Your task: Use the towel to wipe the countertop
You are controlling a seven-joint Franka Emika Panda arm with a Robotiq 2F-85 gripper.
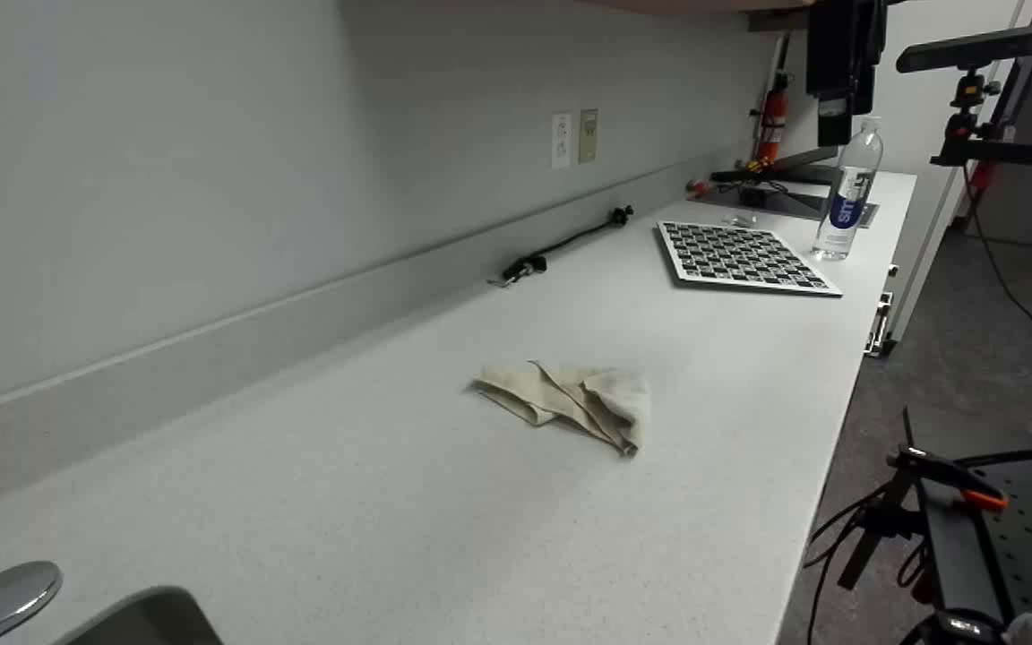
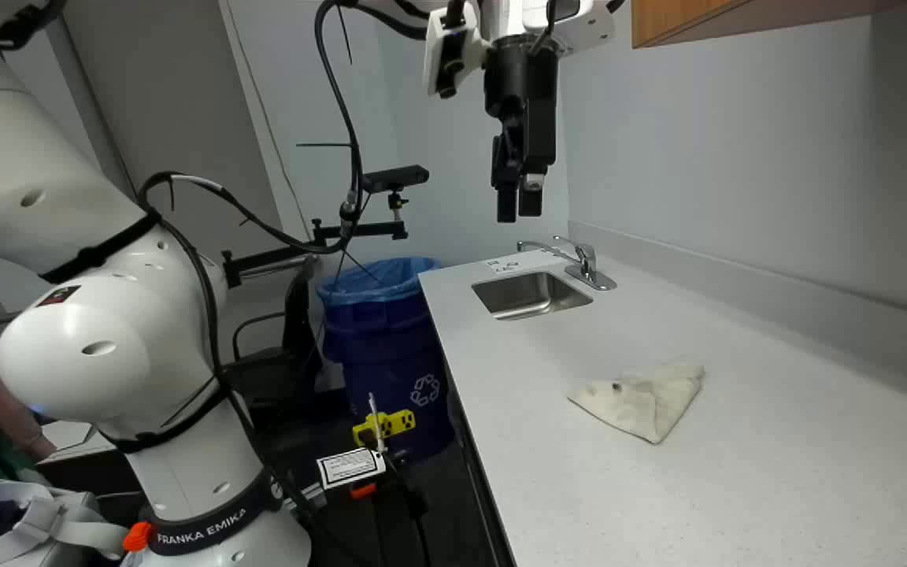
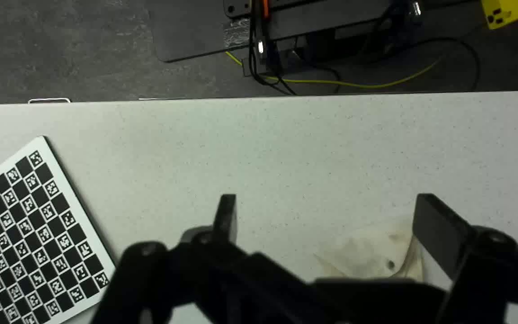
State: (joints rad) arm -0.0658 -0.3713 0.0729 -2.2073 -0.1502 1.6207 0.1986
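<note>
The towel (image 1: 561,394), a rumpled cream-beige cloth, lies on the white-grey countertop (image 1: 373,511) in both exterior views. It is folded over itself, with a small dark spot on top. High above the counter hangs my gripper (image 2: 518,206), pointing down and well apart from the cloth. In the wrist view the fingers of the gripper (image 3: 325,211) are spread wide, with nothing held. Beneath them the towel (image 3: 362,252) shows toward the right finger; the gripper's body hides its lower part.
A black-and-white checkered board (image 1: 744,255) lies farther along the counter, beside an upright water bottle (image 1: 847,202). A black cabled device (image 1: 529,266) rests by the backsplash. The sink (image 2: 532,293) and faucet (image 2: 586,266) are at the opposite end. A wooden cabinet (image 2: 697,20) overhangs the counter.
</note>
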